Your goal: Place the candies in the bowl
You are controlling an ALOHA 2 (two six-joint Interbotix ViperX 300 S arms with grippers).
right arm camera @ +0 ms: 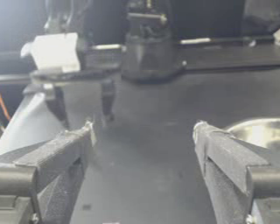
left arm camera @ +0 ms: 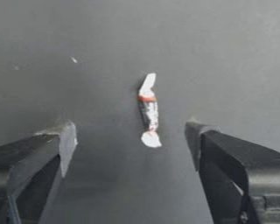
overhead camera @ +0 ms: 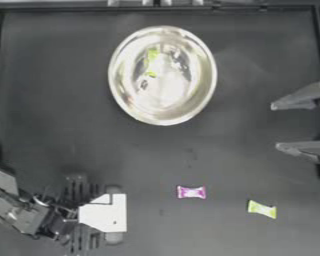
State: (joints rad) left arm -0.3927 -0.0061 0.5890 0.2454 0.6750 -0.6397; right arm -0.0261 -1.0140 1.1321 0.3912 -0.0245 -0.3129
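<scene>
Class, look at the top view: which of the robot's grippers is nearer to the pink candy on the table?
Left. The left gripper hovers low to the left of the pink candy, jaws open. The right gripper waits open at the table's right edge, farther off.

Dark table (overhead camera: 49, 125) bears bowl (overhead camera: 122, 97), pink candy (overhead camera: 191, 192), yellow-green candy (overhead camera: 261, 209).

No readable text, labels, brands or numbers anywhere; candy wrappers too small and blurred to make out any print.
</scene>
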